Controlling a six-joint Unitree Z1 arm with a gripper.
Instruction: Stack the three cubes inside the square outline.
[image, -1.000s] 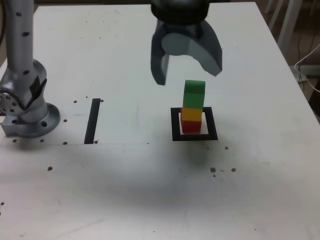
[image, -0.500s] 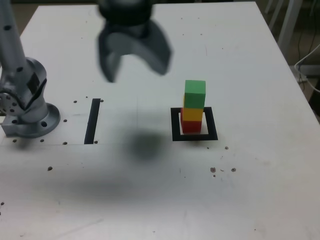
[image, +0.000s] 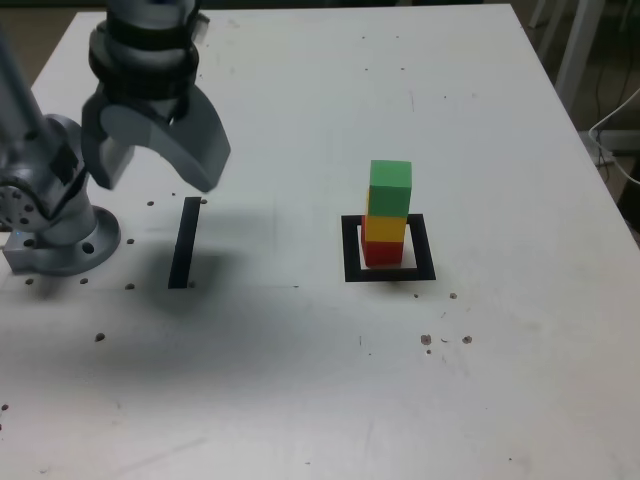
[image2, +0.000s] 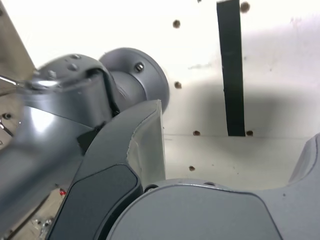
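On the white desk (image: 300, 400), a small matte red cube (image: 382, 252), yellow cube (image: 384, 229) and green cube (image: 389, 188) stand stacked inside the thick black square outline (image: 351, 250). The grey hand (image: 152, 183), spread and empty, hangs well apart above the straight black strip (image: 184, 242).

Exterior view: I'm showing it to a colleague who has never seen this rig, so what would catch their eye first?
First the little tower: green cube on yellow cube on red cube, standing inside the square outline right of the exterior view's centre. Next the gripper at that view's upper left, jaws open and empty, above a black strip.
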